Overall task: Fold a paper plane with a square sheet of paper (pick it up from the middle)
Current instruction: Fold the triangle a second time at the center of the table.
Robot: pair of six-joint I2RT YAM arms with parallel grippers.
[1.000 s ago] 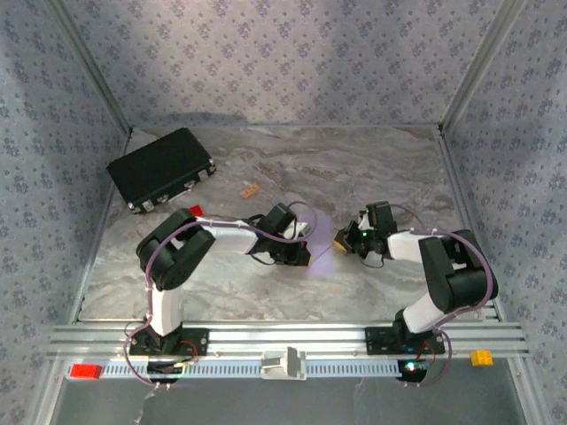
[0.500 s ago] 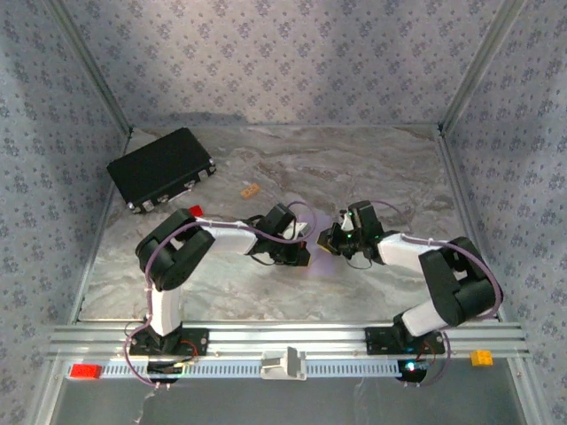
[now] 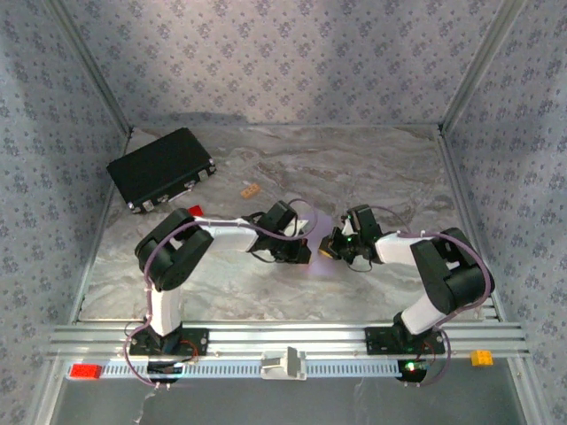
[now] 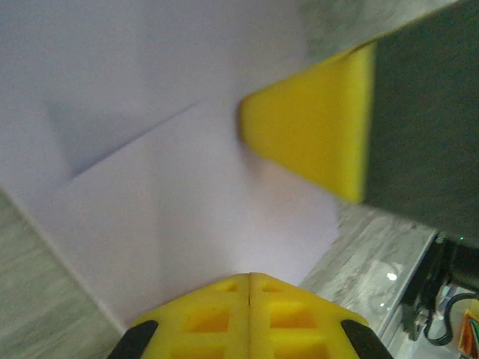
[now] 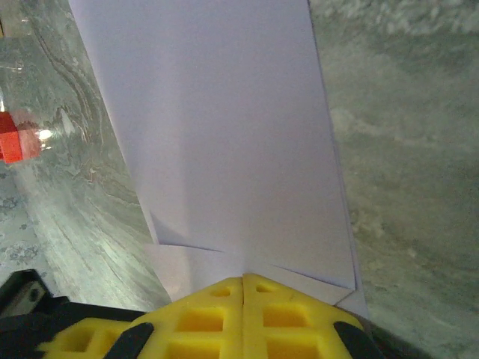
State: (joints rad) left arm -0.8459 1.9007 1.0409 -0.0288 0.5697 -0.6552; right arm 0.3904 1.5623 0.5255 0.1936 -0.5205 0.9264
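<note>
Where the paper (image 5: pixel 224 134) lies folded, two grippers meet.
Fingers pressed together on left gripper (image 4: pixel 249 277) and right gripper (image 5: pixel 243 278), tips touching the paper.

The right pincer (image 3: pixel 327 251) has slid left toward the left pincer (image 3: pixel 304 254).

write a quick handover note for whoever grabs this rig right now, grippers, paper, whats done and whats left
Left gripper: shut, tips down at the edge of the lilac paper.
Right gripper: shut, tips on the same paper; whether either pinches it, I cannot tell.
Paper: flat on the marble table, mid-table between the two grippers.
Done: several folds in; overlapping layers and creases show.
To do: probably the remaining folds; it does not read as a finished plane yet.
</note>
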